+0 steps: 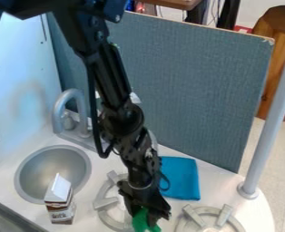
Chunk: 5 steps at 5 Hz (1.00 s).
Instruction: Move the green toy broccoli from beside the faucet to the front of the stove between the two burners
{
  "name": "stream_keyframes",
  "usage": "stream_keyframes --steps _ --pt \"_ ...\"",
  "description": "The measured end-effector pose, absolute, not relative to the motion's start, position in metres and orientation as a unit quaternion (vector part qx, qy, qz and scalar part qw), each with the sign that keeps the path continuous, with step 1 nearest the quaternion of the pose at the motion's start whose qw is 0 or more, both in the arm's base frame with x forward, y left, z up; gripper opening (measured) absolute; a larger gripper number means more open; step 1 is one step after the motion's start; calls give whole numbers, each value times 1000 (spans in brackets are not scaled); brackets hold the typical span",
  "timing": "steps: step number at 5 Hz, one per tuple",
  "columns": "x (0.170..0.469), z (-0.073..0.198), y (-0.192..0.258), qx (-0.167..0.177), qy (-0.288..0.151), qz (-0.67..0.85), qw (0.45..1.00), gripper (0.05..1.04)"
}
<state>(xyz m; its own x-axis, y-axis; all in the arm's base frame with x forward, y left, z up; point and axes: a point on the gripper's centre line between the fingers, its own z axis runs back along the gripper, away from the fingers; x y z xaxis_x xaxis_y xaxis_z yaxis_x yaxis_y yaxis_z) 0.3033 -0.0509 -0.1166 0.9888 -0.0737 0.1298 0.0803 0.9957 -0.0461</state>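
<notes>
A black robot arm slants down from the upper left over a toy kitchen, its gripper (149, 216) low over the near side of the white counter (221, 192). The gripper pinches a green object (146, 224) between its fingers, above the right part of the left gray burner (105, 203); the object's full shape is hidden, and whether it touches the surface below cannot be told.

Just to the right sits a second gray burner (223, 215), its ring partly cut off at the near edge of the view. A folded blue cloth (181, 179) lies on the counter beyond the two burners, its left side partly behind the gripper and arm.

To the left, a brown-and-white carton (60, 206) with a peaked top stands upright beside the near right rim of a round metal sink (51, 165). A curved gray faucet (65, 97) rises at the sink's far side, close to the arm in the view.

A tall gray-blue panel (187, 81) walls off the far side of the counter, meeting a pale side wall (14, 68) at left. A gray pole (266, 131) rises from the right end, with a brown wooden piece of furniture (281, 54) on the floor beyond.
</notes>
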Motion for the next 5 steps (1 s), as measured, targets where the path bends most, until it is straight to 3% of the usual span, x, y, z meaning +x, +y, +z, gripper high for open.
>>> stream_keyframes --steps 1,3,4,5 --pt "305 -116 -61 -31 -72 -41 996 654" --pt "318 -137 -79 -1 -61 -35 998 650" --pt "330 -140 -80 5 -60 -23 998 693" --pt "329 -144 -83 0 -51 -7 999 973"
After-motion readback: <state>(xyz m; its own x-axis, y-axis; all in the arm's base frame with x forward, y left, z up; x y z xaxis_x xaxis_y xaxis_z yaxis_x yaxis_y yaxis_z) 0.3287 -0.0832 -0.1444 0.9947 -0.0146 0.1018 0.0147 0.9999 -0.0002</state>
